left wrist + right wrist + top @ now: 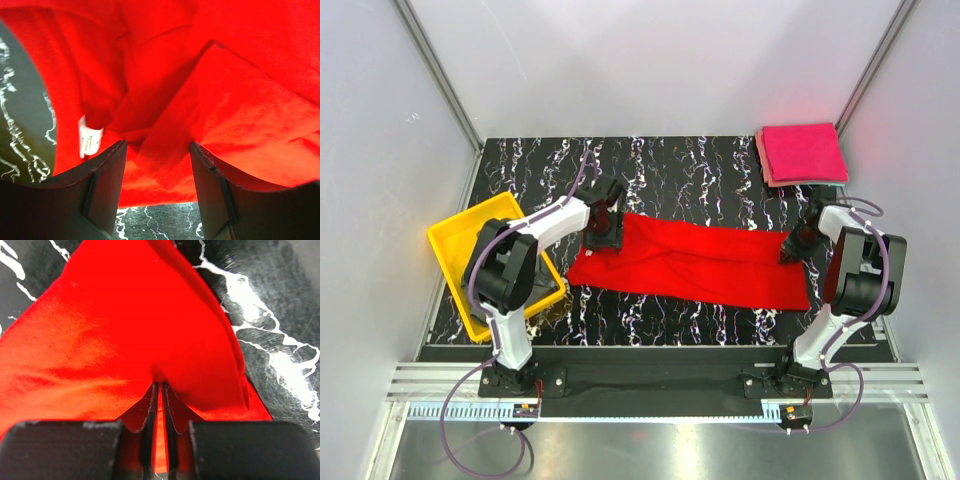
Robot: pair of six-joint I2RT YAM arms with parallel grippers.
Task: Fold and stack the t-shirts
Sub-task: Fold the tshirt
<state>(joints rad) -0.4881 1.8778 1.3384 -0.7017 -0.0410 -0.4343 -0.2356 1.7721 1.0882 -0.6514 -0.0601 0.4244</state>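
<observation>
A bright red t-shirt (700,265) lies as a long band across the black marbled table. My left gripper (602,232) stands over its left end. In the left wrist view that gripper (157,145) is open, its jaws wide apart over bunched red cloth (240,100), with the white neck label (89,137) beside the left finger. My right gripper (792,248) is at the shirt's right end. In the right wrist view it (159,386) is shut, pinching a fold of the red t-shirt (125,330). Folded magenta-pink t-shirts (802,153) sit stacked at the back right corner.
A yellow plastic tray (455,240) sits at the table's left edge, partly under the left arm. Grey walls close in on the table at the back and both sides. The arm bases stand along the near edge.
</observation>
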